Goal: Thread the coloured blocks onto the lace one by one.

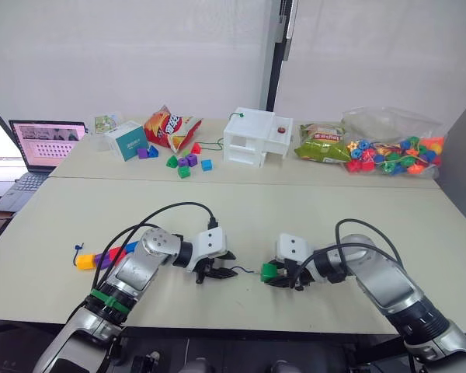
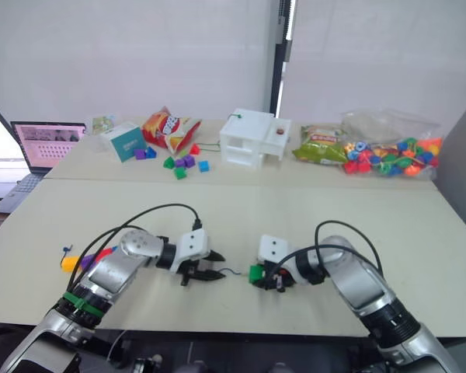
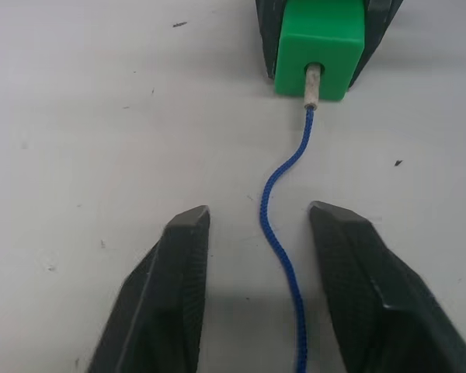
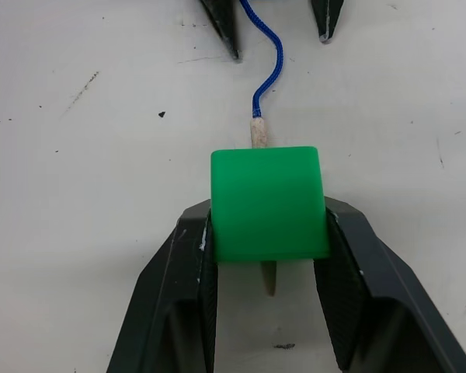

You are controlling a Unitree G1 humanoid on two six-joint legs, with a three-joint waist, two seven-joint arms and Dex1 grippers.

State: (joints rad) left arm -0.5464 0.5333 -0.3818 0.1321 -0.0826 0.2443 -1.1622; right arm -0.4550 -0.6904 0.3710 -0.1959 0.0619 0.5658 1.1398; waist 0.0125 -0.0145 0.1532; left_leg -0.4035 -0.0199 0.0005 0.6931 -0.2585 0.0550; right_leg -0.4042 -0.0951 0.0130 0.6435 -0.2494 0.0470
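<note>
Left tool point(image 3: 252, 256) apart, right tool point(image 4: 268, 256) clamped

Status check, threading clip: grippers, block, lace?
Right gripper shut on green block. Left gripper open astride lace. Lace tip in block's hole. Nothing in the way.

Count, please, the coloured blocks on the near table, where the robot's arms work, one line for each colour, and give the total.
green block: 1
yellow-orange block: 1
purple block: 1
red block: 1
blue block: 1
Total: 5
</note>
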